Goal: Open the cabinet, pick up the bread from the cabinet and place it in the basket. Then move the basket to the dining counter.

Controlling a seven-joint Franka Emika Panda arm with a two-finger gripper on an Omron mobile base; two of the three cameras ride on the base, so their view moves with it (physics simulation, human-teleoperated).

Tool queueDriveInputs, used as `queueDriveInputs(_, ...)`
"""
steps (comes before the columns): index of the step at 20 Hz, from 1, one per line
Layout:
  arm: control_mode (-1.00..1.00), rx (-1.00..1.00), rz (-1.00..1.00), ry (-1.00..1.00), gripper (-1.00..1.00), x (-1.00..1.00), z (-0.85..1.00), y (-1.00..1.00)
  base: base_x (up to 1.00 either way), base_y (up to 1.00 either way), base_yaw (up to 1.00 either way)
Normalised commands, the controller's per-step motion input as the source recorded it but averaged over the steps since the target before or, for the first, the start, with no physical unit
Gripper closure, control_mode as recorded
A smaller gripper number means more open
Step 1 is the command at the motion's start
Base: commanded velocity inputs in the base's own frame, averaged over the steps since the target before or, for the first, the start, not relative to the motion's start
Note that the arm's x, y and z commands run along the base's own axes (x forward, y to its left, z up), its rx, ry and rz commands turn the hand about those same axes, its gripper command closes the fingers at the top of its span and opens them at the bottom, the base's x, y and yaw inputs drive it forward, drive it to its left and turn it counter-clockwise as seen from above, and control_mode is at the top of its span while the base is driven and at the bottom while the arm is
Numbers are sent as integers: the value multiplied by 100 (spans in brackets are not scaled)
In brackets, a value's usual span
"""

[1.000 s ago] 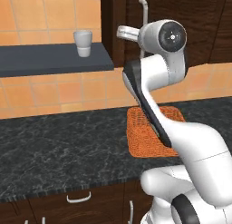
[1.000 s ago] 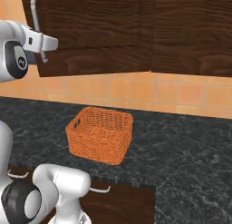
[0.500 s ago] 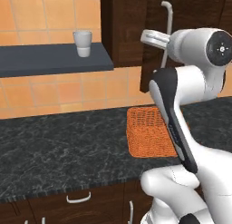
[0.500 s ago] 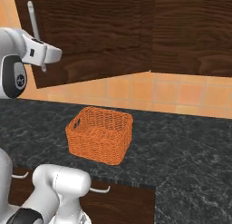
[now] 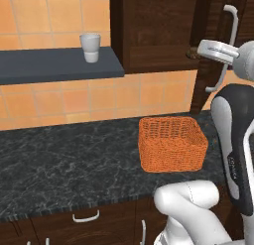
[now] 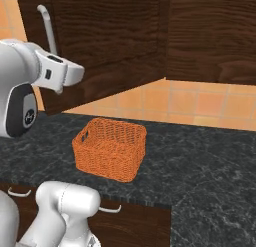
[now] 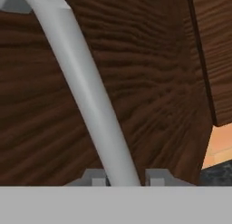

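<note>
- The basket sits nearest, upright and empty on the black marbled surface, just below the cabinet. Woven wicker like this is probably light and fairly stiff but gives a little when squeezed. For the later carry, a side wall at the rim or the cut-out grip hole on its side looks the sound place to pinch.
- Above it, the tool straddles the silver bar handle, one finger tip on each side of the bar. The tips lie very close against it. I cannot tell whether they are clenched on it or just slackened.
- The handle is rigid, smooth metal, likely slippery, so a hold across its straight run suits it better than one on the curved end.
- The door stands swung well out from the cabinet front, hinged and stiff. Judging by that, the opening step looks about done.
- Farthest in, a small dark lump at the cabinet's bottom edge is probably the bread, half hidden beside the robot's hand. A roll should be light and soft, so a gentle pinch across its middle would do.
</note>
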Motion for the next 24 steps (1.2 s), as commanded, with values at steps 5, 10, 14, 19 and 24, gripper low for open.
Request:
queueDriveInputs(5, -100, 5, 0, 3, -100, -47, -1, -6, 0, 0, 0)
queueDriveInputs(10, -100, 2, 1, 11, -100, -60, -1, 1, 0, 0, 0)
queueDriveInputs(14, -100, -1, 0, 30, -100, -25, 0, 13, 0, 0, 0)
queueDriveInputs(19, -100, 2, -6, 20, -100, -1, -23, 96, 0, 0, 0)
queueDriveInputs(24, -100, 1, -25, 4, -100, 48, -52, 100, 0, 0, 0)
